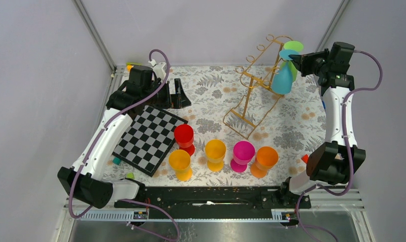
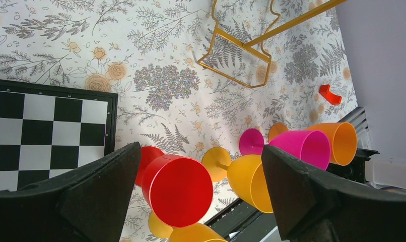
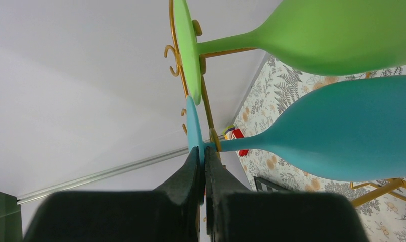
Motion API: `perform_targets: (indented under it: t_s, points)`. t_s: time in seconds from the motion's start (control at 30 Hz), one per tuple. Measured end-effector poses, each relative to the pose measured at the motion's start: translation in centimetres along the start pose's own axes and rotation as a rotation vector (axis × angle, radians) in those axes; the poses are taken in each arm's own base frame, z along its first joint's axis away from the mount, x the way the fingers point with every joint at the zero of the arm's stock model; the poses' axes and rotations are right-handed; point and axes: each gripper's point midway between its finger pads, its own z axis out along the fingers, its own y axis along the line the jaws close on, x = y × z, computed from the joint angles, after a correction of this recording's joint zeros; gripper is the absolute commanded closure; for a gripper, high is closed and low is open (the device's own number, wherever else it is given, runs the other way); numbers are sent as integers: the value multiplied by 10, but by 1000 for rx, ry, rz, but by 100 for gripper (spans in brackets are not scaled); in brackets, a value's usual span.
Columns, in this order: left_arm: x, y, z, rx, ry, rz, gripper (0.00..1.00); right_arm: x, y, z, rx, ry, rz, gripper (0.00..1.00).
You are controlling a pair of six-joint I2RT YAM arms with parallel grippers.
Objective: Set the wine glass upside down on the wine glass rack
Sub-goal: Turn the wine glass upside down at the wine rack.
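**While the blue glass hangs bowl-down at the rack, the right jaws pinch its foot**

Where the flowered table (image 1: 211, 91) fills the view, a checkerboard (image 1: 149, 138) lies on its left side. The gold rack (image 1: 248, 98) stands far right of centre and leans toward the right.

The left arm reaches along the left edge. The left gripper (image 2: 200, 148) hovers beyond the board's far corner, its jaws spread wide and holding nothing. The right arm rises up the right edge to the rack's top. The right gripper (image 3: 203, 156) has its jaws pressed narrow on the rim of the blue glass's foot.

The blue glass (image 1: 281, 80) is upside down at the far-right end of the rack. Its stem crosses the top rail, its foot is above the rail and its bowl hangs tilted below. I cannot tell whether the rail carries its weight. A green glass (image 3: 312, 35) hangs the same way just beside it, on the far side.

Five glasses stand upright near the near edge. The red glass (image 1: 184, 135) sits just beside the board. The amber glass (image 1: 180, 160) is nearer than the red one. To their right come the yellow glass (image 1: 215, 150), the pink glass (image 1: 243, 151) and the orange glass (image 1: 266, 157).

A small red block (image 1: 305, 158) lies right of the orange glass, by the right arm.
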Motion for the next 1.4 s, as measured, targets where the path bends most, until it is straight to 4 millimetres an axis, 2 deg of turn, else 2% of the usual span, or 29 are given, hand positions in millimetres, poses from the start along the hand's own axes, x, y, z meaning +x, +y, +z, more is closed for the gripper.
perform_targets:
  t_s: [0.33, 0.7, 1.0, 1.4]
  points:
    - [0, 0, 0, 0, 0, -10, 1, 0, -2, 3, -3, 3, -1, 99]
    - [0, -1, 0, 0, 0, -17, 1, 4, -4, 5, -8, 22, 3, 75]
    - [0, -1, 0, 0, 0, -18, 1, 5, 0, 2, -15, 22, -9, 61]
    - [0, 0, 1, 0, 3, -19, 1, 10, 4, -15, 5, 22, -48, 44]
